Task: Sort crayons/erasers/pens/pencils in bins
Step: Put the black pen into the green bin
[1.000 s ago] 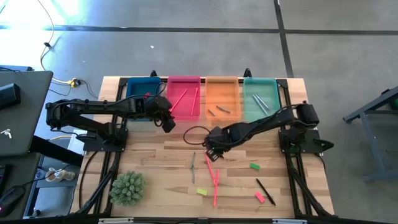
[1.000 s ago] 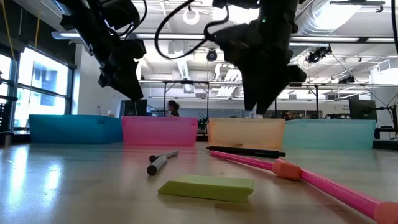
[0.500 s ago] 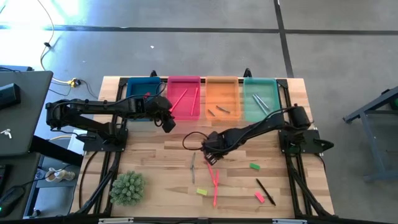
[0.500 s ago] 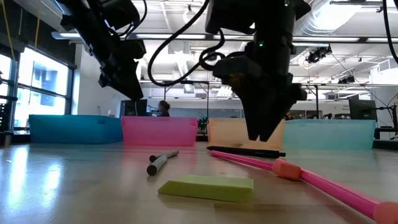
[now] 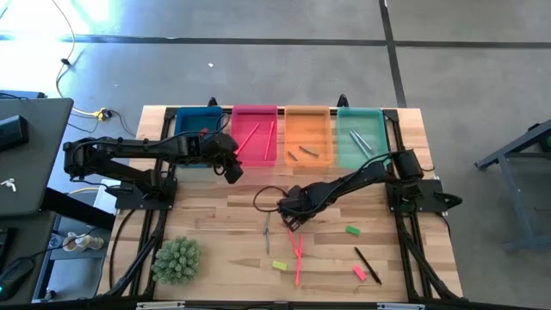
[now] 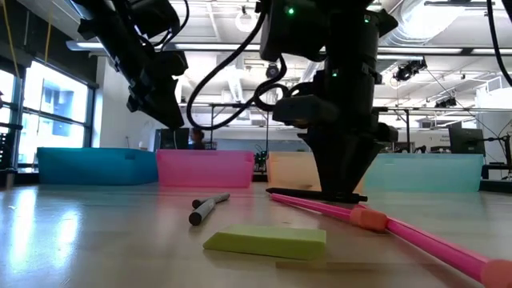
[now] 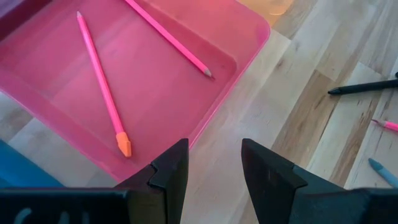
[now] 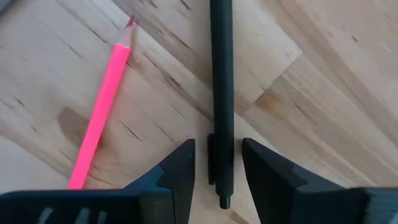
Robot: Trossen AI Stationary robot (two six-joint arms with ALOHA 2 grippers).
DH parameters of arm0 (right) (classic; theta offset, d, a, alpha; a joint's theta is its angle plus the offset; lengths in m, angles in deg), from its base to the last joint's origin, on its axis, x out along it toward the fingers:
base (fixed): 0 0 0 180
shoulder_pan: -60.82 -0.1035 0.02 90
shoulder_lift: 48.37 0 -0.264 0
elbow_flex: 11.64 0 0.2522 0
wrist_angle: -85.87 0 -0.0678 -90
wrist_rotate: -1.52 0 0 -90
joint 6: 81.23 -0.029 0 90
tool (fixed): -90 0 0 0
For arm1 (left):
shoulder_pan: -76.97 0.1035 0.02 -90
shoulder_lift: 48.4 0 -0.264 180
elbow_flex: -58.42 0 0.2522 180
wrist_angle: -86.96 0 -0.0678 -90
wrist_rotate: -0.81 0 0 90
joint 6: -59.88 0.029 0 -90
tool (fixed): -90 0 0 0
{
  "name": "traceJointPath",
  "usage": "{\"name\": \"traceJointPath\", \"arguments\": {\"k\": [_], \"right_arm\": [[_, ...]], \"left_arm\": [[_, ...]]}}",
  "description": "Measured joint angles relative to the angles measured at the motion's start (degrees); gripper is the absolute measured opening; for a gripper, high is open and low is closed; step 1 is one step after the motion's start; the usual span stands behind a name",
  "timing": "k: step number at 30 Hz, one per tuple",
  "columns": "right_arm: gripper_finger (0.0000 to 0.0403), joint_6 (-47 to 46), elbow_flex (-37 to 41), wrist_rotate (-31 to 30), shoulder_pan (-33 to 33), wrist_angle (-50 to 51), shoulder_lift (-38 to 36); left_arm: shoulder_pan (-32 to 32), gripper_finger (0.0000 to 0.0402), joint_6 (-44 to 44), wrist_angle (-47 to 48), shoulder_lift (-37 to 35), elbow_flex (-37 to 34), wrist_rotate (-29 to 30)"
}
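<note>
My right gripper [image 8: 217,171] is open and low over the table's middle [image 5: 291,213]. It points down, with one finger on each side of a black pen [image 8: 221,74], apart from it. The pen lies flat on the wood and also shows in the low view [image 6: 316,194]. A pink pencil [image 8: 102,106] lies beside it. My left gripper [image 7: 214,180] is open and empty, above the near edge of the pink bin [image 7: 143,81], which holds two pink pencils. The blue [image 5: 196,120], pink [image 5: 255,133], orange [image 5: 308,129] and teal [image 5: 359,133] bins stand in a row at the far edge.
On the near half of the table lie a grey pen [image 5: 268,231], pink pencils [image 5: 297,250], another black pen [image 5: 368,264] and green [image 5: 352,230], yellow [image 5: 279,265] and pink [image 5: 359,273] erasers. A spiky green plant [image 5: 176,260] sits near left.
My right gripper has come down toward the table and a little toward its left edge, until its fingers stand on either side of the black pen. The pen has not moved.
</note>
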Motion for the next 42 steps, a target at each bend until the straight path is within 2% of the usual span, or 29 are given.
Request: {"name": "traceJointPath", "arguments": {"k": [4, 16, 34, 42], "right_arm": [[0.0110, -2.5, 0.0, -0.4, 0.0, 1.2, 0.0], [0.0016, -3.8, 0.0, 0.1, 0.5, 3.0, 0.2], [0.0020, 3.3, 0.4, -0.1, 0.5, 5.2, -4.0], [0.0020, 3.5, 0.3, -5.9, 0.8, 7.4, -7.8]], "left_arm": [[0.0, 0.0138, 1.1, 0.0, 0.0, 0.0, 0.1], [0.0, 0.0138, 1.4, 0.0, 0.0, 0.0, 0.1], [0.0, 0.0138, 1.4, 0.6, 0.0, 0.0, 0.0], [0.0, 0.0138, 1.3, 0.4, 0.0, 0.0, 0.0]]}}
